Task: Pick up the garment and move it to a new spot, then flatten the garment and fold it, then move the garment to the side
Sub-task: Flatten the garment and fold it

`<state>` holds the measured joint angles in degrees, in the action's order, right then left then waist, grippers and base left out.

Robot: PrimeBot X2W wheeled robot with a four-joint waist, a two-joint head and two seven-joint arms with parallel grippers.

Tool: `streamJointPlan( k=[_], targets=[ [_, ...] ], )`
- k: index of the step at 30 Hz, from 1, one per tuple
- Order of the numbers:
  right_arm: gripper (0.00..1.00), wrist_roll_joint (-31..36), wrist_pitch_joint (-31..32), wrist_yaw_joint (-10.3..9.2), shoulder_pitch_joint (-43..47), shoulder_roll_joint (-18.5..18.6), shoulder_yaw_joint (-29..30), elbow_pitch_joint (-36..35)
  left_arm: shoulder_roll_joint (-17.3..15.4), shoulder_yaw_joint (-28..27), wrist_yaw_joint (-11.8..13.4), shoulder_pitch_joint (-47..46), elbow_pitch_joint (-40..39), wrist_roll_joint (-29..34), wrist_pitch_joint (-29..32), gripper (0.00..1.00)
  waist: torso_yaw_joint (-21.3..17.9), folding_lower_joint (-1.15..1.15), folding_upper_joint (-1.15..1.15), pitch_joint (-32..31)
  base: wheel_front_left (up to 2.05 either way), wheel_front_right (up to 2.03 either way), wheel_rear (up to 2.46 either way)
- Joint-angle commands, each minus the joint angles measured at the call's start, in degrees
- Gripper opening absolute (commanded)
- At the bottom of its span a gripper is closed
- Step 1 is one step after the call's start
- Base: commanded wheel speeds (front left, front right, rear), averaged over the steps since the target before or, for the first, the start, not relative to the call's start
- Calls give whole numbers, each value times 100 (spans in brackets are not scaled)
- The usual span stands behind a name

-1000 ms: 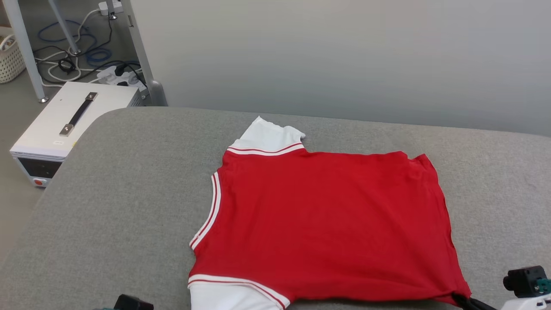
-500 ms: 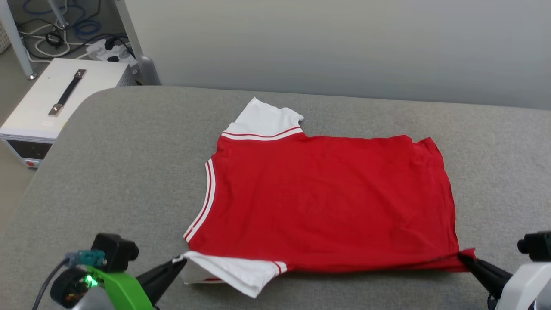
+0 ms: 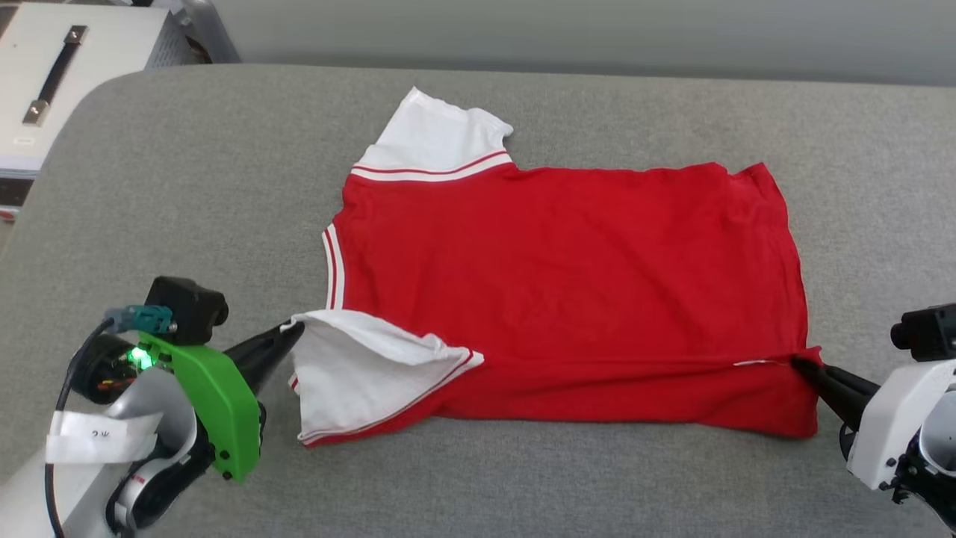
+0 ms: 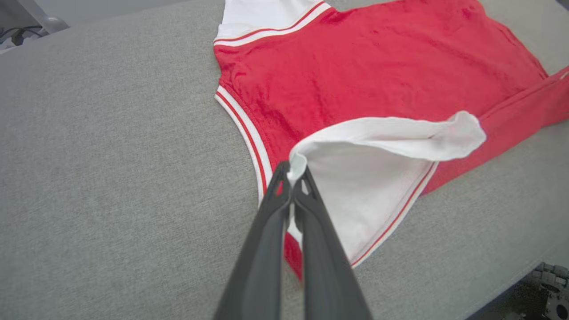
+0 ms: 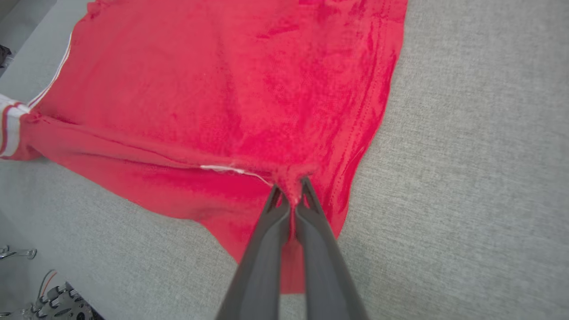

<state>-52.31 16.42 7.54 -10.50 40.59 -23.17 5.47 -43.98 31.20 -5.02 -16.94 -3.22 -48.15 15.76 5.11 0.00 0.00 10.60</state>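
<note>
The garment, a red T-shirt with white sleeves and striped trim, lies spread on the grey padded table, plain side up. My left gripper is shut on the near white sleeve, lifted and folded over the red body. In the left wrist view, my left gripper pinches the sleeve edge. My right gripper is shut on the near hem corner, raising a fold along the near edge. In the right wrist view, my right gripper clamps the red cloth.
A white box with a black handle stands off the table's far left corner. A pale wall runs behind the table. Bare grey surface lies left of the shirt and along the near edge.
The head camera has tilted down. Both grippers have lifted the near edge: the white sleeve now folds over the red body and the near hem corner is raised farther in.
</note>
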Motion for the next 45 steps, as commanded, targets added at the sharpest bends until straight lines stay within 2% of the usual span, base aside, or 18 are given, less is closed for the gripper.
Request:
streamJointPlan(
  k=[1, 16, 17, 18, 19, 20, 23, 29, 36, 42, 45],
  targets=[
    [0, 51, 67, -5, -115, -75, 26, 19, 72, 18, -44, -201, 128, 93, -15, 0, -86, 0, 0, 332, 0, 0, 0],
    [0, 378, 410, -5, -509, -374, -32, 265, 541, 549, -210, -1258, 1770, 548, -229, 0, -132, 0, 0, 713, 0, 0, 0],
    [0, 390, 420, -5, -525, -388, -43, 292, 548, 601, -211, -1304, 1864, 655, -282, 42, -137, 0, 0, 718, 0, 0, 0],
    [0, 379, 437, -5, -537, -427, -26, 361, 584, 660, -213, -1337, 1984, 737, -328, 100, -141, 0, 0, 715, 0, 0, 0],
    [34, 372, 433, -5, -548, -466, -5, 406, 644, 683, -215, -1350, 2067, 737, -372, 100, -140, 0, 0, 706, 0, 0, 0],
    [100, 375, 407, -5, -559, -515, 25, 454, 718, 693, -216, -1364, 2163, 714, -422, 100, -135, 0, 0, 689, 0, 0, 0],
    [100, 443, 331, -5, -576, -608, 34, 542, 821, 742, -205, -1409, 2387, 780, -590, 100, -121, 0, 0, 589, 0, 0, 0],
    [100, 437, 242, -5, -505, -746, 90, 643, 1056, 537, 77, -1334, 2665, 720, -1135, 100, -90, 0, 0, 177, 0, 0, 0],
    [100, 484, 267, -5, -206, -778, 224, 515, 1250, 227, 304, -865, 2269, 226, -1411, 100, -67, 0, 0, -401, 0, 0, 0],
    [100, 720, 443, -5, 290, -976, 713, 142, 1190, -30, 967, -86, 1455, -176, -1251, 100, -96, 0, 0, -796, 0, 0, 0],
    [100, 939, 763, -5, 581, -1155, 1045, -30, 1128, -112, 1404, 311, 991, -299, -1081, 100, -113, 0, 0, -867, 0, 0, 0]
  ],
)
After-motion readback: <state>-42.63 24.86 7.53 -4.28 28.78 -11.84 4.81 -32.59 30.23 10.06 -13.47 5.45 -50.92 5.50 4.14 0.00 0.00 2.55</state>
